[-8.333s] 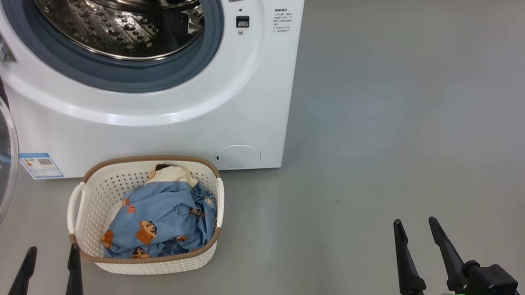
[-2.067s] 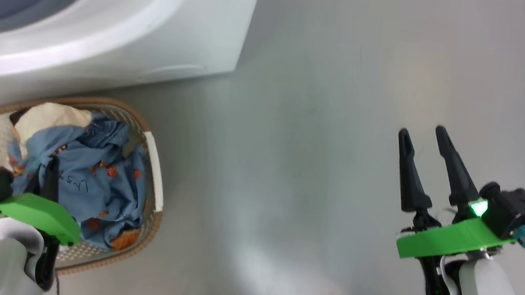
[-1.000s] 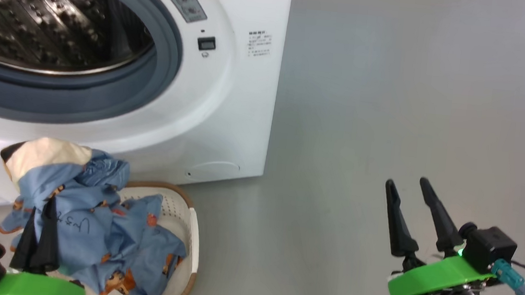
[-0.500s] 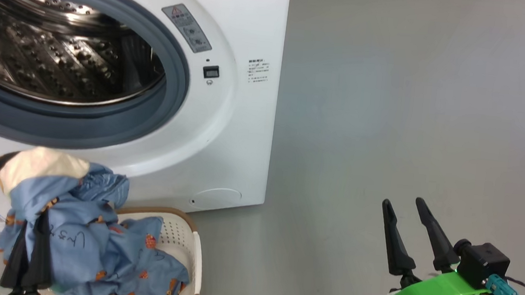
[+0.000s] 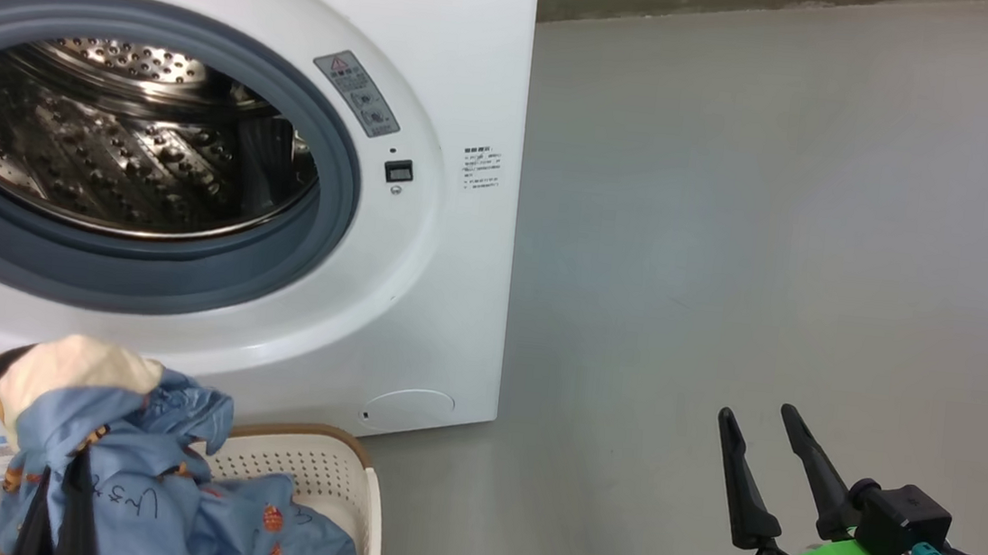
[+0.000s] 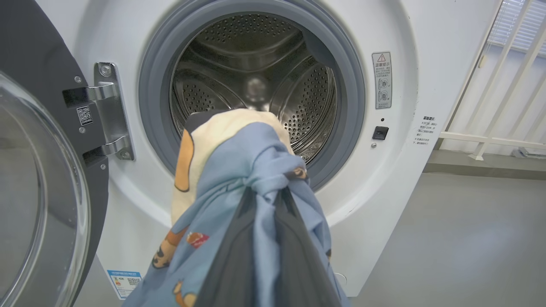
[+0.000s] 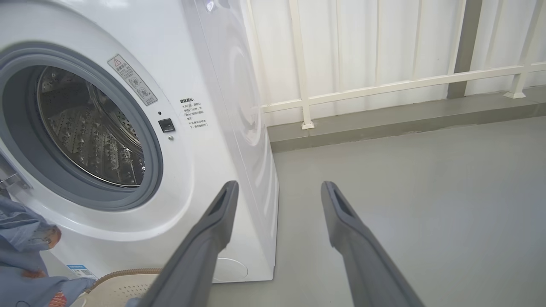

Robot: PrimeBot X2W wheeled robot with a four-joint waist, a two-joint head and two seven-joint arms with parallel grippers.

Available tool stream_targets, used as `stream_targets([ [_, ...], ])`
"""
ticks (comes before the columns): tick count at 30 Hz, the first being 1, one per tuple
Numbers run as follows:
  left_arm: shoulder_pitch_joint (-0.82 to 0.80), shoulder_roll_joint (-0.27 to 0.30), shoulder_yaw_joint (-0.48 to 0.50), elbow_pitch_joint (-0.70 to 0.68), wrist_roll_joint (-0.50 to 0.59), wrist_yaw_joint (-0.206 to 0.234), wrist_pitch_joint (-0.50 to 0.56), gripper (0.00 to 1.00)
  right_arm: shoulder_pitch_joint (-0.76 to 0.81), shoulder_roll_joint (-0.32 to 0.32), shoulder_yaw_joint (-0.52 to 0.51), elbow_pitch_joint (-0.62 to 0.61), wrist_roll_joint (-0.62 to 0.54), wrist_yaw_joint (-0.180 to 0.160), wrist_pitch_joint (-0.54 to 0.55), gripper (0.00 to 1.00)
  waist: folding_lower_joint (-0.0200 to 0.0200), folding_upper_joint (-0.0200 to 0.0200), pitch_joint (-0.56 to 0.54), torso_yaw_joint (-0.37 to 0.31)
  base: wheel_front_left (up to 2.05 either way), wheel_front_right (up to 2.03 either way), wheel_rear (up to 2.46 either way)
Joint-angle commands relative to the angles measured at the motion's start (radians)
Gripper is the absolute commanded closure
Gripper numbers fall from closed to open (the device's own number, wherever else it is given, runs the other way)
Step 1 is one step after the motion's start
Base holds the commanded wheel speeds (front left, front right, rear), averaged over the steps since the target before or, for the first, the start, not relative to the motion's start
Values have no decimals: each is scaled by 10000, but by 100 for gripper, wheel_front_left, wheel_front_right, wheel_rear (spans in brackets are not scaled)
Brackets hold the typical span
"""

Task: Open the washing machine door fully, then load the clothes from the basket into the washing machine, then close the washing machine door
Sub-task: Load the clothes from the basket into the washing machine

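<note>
You get bright, even light with soft shadows. The drum point(image 5: 107, 150) throws small glints, and the floor point(image 5: 782, 205) carries a pale sheen. In your left wrist view the near fingers point(image 6: 230, 264) blur, and the far-right window point(image 6: 520, 25) glares pale.

Spread right pincer point(image 7: 279, 184) beside washing machine point(image 7: 200, 170)

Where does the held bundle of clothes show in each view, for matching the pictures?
Head view: clothes at lower left.
Left wrist view: clothes in the centre, running to the bottom edge.
Right wrist view: clothes in the lower-left corner.
Shared landmark: warning sticker on the washing machine.
</note>
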Motion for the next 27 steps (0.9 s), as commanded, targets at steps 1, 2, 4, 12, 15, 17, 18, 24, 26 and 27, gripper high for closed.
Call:
stream_targets([
  [1, -96, 150, 257, -376, -61, 198, -124, 100, -104, 3, 171, -267, -107, 29, -49, 0, 1, -1, -56, -7, 0, 0, 0],
  [2, -57, 150, 247, -378, -47, 245, -124, 100, -92, 3, 167, -274, -123, 29, -49, 0, 1, -1, -63, -4, 0, 0, 0],
  [4, 5, 150, 221, -394, -60, 307, -124, 100, -76, 3, 167, -295, -200, 29, -49, 0, 1, -1, -76, 4, 0, 0, 0],
  [12, 184, 149, 118, -411, -128, 445, -124, 100, -54, 3, 195, -357, -227, 29, -49, 0, 1, -1, -79, 2, 0, 0, 0],
  [15, 177, 149, 81, -406, -136, 455, -124, 100, -40, 3, 218, -369, -206, 29, -49, 0, 1, -1, -35, -4, 0, 0, 0],
  [17, 124, 149, 56, -387, -162, 449, -124, 100, -31, 3, 231, -361, -173, 29, -49, 0, 1, -1, 26, -18, 0, 0, 0],
  [18, 78, 149, 56, -375, -179, 449, -124, 100, -40, 3, 240, -364, -157, 29, -49, 0, 1, -1, 74, -31, 0, 0, 0],
  [24, -479, 149, 167, -370, -533, 428, -124, 100, -117, 3, 222, -441, -115, 29, -49, 0, 1, -1, 565, -116, 0, 0, 0],
  [26, -797, 149, 253, -354, -586, 398, -124, 100, -166, 3, 203, -467, -127, 29, -49, 0, 1, -1, 800, -131, 0, 0, 0],
  [27, -994, 149, 305, -352, -608, 366, -124, 100, -199, 3, 200, -487, -128, 29, -49, 0, 1, -1, 919, -138, 0, 0, 0],
])
